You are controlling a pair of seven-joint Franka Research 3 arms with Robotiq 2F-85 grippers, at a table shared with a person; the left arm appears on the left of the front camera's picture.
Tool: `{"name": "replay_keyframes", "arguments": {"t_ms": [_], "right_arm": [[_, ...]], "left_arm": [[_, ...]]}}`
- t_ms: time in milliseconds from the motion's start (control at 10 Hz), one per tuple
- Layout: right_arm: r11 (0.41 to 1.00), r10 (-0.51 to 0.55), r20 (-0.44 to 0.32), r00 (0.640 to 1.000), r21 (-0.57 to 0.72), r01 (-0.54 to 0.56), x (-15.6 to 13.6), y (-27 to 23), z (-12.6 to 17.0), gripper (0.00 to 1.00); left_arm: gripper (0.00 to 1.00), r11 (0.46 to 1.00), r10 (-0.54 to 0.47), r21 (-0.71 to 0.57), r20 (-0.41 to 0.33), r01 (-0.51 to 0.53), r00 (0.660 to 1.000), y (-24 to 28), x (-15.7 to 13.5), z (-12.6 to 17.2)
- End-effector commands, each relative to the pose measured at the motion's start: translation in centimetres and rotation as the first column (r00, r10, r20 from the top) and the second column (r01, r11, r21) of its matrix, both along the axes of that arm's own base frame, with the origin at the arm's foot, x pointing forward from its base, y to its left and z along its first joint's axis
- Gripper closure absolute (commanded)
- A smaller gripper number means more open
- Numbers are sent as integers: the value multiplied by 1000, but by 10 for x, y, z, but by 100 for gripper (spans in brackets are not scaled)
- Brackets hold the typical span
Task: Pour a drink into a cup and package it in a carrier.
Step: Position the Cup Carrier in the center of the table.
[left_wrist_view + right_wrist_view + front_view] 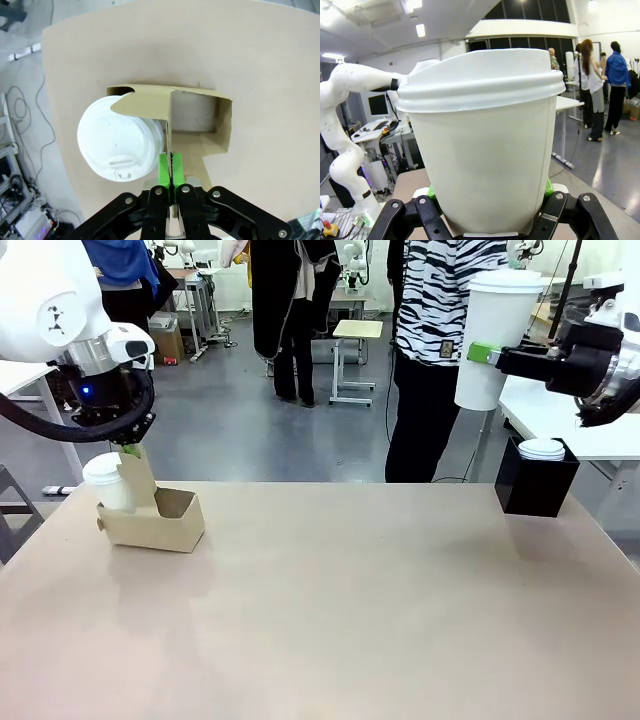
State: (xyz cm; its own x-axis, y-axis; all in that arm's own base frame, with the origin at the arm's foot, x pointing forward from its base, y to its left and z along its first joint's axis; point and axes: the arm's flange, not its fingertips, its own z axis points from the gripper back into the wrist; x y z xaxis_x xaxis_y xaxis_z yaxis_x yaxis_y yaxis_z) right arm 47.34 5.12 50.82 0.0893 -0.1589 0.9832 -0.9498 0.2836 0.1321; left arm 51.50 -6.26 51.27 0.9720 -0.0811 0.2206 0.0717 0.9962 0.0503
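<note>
The left gripper (131,450) points straight down with its jaws pinched tight. Its green pads (164,167) clamp the top edge of the upright central handle panel of the small brown cardboard drink carrier (165,525). In the left wrist view the left gripper (171,170) shows that thin panel squeezed between the pads. The carrier (200,105) spreads out below it. On one side of the panel a second white lidded paper cup (120,145) stands in a slot, its round plastic lid facing the camera. The slot on the other side shows its bare cardboard floor. From the front this second cup (103,480) is in the carrier's left slot. The carrier appears to rest on the far left part of the light brown table (350,620), near its edge. The right gripper (483,352) is raised high at the picture's right, its jaws spread around the tall white paper cup with a white plastic lid (500,310). It grips the cup by its lower body and holds it roughly upright in the air, well apart from the carrier. In the right wrist view the right gripper (487,200) has a green pad on each side of the cup (485,150). Below it, on the table's far right corner, stands a black box (535,495) with white lids (543,448) in its top. A person in a zebra-striped top (440,300) stands beyond the far edge.
</note>
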Motion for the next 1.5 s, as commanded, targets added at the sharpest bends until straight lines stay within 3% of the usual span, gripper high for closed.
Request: {"name": "replay_keyframes", "arguments": {"t_ms": [0,400,600,900,1400], "right_arm": [[1000,-8,20,1000,-9,8,3,2,6,20],[1000,-8,20,1000,-9,8,3,2,6,20],[1000,-8,20,1000,-9,8,3,2,6,20],[1000,-8,20,1000,-9,8,3,2,6,20],[1000,-8,20,1000,-9,8,3,2,6,20]], "left_arm": [[98,999,40,-12,23,-39,999,-8,-19,45],[98,998,55,-36,61,-53,997,-68,-81,132],[98,993,85,-78,27,-83,996,-120,-109,147],[98,995,54,-80,29,-52,998,-206,-143,134],[98,999,2,-51,-24,-3,1000,-320,-163,57]]}}
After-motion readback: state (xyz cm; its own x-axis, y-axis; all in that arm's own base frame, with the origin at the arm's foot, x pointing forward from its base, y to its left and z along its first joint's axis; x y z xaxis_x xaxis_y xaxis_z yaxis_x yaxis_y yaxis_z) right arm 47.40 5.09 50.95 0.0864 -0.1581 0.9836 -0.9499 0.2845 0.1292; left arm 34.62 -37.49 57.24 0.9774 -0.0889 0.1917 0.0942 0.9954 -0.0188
